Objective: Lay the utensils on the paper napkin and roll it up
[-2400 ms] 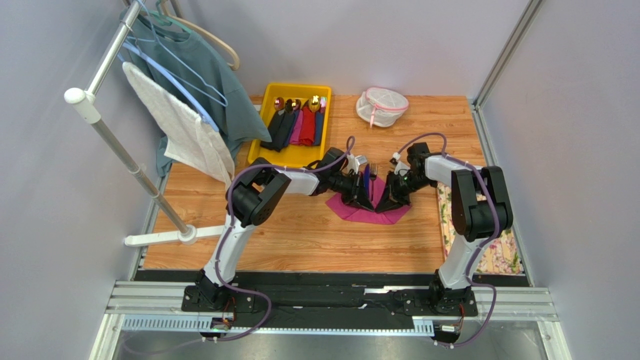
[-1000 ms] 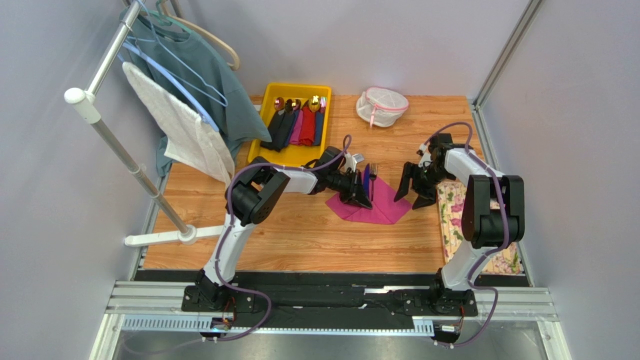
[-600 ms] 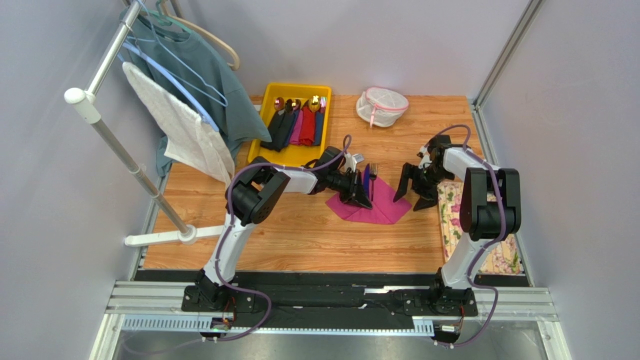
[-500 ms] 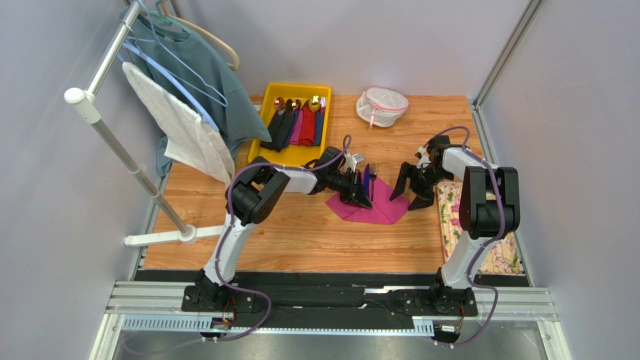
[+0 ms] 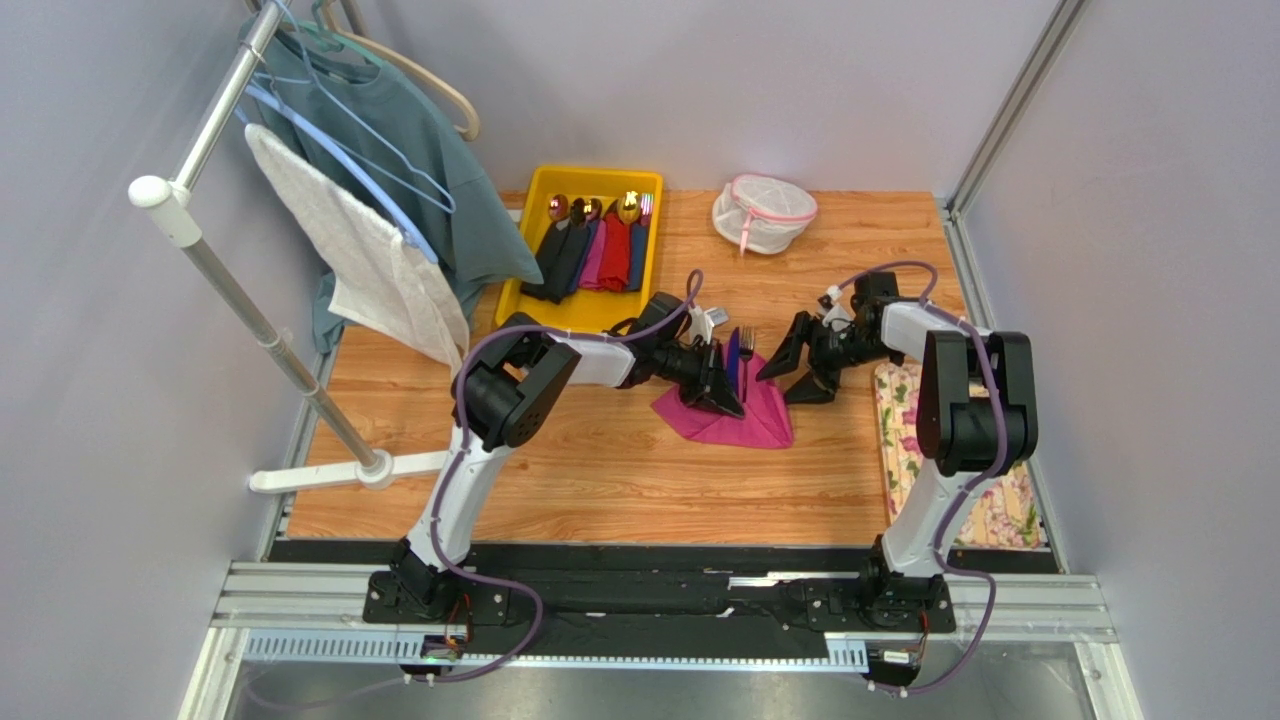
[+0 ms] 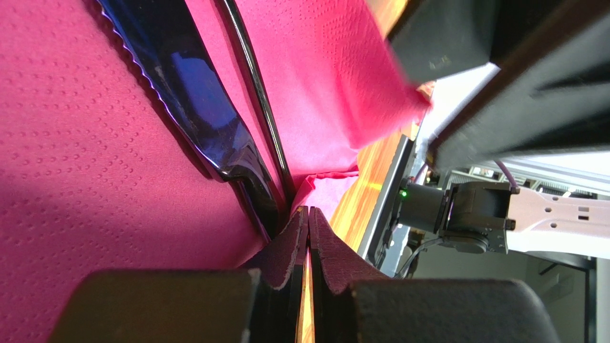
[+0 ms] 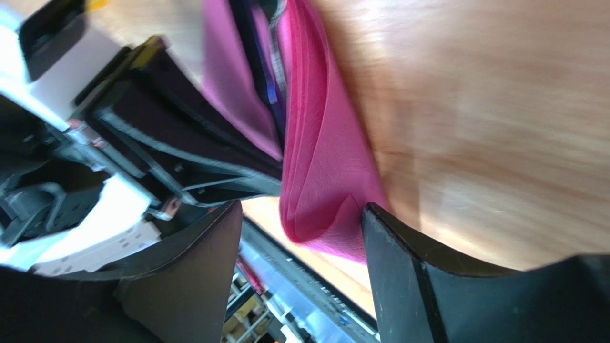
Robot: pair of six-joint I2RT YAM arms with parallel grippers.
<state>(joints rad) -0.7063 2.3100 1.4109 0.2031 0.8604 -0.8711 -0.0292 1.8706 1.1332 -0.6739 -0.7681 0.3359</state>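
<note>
Where the left gripper (image 6: 308, 218) meets the paper napkin (image 6: 79, 186), its fingers are pressed together with only a hairline gap. Their tips are set down at the handle ends of the utensils (image 6: 197, 100); whether paper is pinched between them cannot be told. The utensils, a dark blue serrated blade and a slim dark piece beside it, are laid on the napkin. The right gripper (image 7: 302, 211) is held with its fingers spread. A raised, doubled fold of the napkin's right edge is seen between them, touching one finger. The napkin is placed on the wooden table (image 5: 601, 480), with a yellow tray (image 5: 589, 315) of sleeved cutlery at the far left and a floral cloth (image 5: 897, 443) to the right.
</note>
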